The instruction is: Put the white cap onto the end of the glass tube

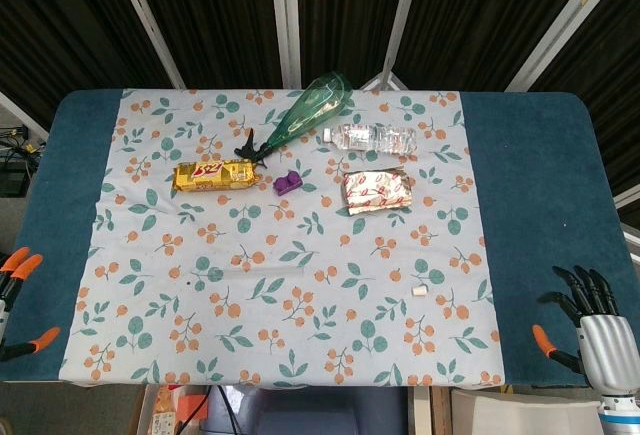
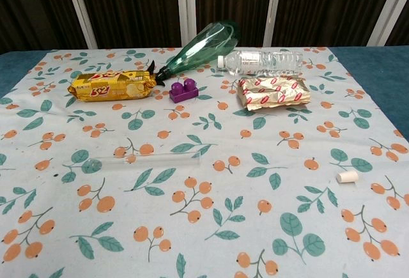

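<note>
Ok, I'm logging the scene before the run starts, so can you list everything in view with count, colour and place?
glass tube: one, clear, lying near table centre-left
white cap: one, white, lying right of the tube, apart from it
green bottle: one, green, on its side at the back
water bottle: one, clear, on its side beside the green bottle
yellow packet: one, yellow, back left
purple brick: one, purple, right of the yellow packet
foil packet: one, gold and red, back right
tablecloth: one, white with orange berries
left robot hand: orange-tipped, open, left table edge
right robot hand: black, open, right table edge
</note>
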You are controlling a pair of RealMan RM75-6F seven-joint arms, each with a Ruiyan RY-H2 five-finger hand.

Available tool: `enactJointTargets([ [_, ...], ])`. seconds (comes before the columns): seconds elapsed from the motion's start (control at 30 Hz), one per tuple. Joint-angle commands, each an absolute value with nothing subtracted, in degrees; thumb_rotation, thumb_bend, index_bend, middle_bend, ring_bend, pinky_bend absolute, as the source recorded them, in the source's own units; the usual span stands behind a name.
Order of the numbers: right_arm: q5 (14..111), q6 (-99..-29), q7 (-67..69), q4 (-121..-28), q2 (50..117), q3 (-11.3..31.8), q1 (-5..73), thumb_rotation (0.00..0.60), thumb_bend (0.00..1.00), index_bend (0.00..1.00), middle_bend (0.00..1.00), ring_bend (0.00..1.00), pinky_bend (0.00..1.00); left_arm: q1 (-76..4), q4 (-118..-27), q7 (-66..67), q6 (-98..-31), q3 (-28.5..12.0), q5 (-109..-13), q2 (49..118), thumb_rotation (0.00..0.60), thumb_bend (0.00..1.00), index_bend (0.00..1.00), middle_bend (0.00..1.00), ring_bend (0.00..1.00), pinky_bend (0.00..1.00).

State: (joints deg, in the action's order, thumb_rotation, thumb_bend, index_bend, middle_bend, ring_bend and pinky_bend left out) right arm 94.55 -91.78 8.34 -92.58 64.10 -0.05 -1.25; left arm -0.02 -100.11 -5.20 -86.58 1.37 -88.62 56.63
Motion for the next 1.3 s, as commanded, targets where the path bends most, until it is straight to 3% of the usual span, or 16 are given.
enactJointTargets([
  [0.03,94.18,-91.21,8.26,-93.29,63.43,-0.33,-1.11,0.600,0.31,0.00,0.00,0.00,0.00,0.04,-100.05,-4.56,-86.46,1.53,-88.52,56.51,0.600,0.15,0.07,0.00,0.00,0.00],
  [0.9,91.86,-90.32,7.17,-93.96,63.98,0.32,-1.04,0.600,0.31,0.00,0.00,0.00,0.00,-3.13,-101.94,2.41,-82.36,-0.05,-86.81,58.06,0.600,0.15,0.07,0.01,0.00,0.00],
  [1.1,91.45,-89.69,6.20,-94.22,64.45,0.49,-0.75,0.600,0.31,0.00,0.00,0.00,0.00,-9.00,-104.61,10.67,-75.47,-3.38,-82.80,62.39,0.600,0.15,0.10,0.09,0.00,0.00],
  [1.3,91.92,-90.55,6.23,-93.70,64.69,0.62,-0.93,0.600,0.31,0.00,0.00,0.00,0.00,-15.13,-106.79,19.89,-69.24,-7.24,-73.87,70.81,0.600,0.26,0.16,0.23,0.00,0.00],
])
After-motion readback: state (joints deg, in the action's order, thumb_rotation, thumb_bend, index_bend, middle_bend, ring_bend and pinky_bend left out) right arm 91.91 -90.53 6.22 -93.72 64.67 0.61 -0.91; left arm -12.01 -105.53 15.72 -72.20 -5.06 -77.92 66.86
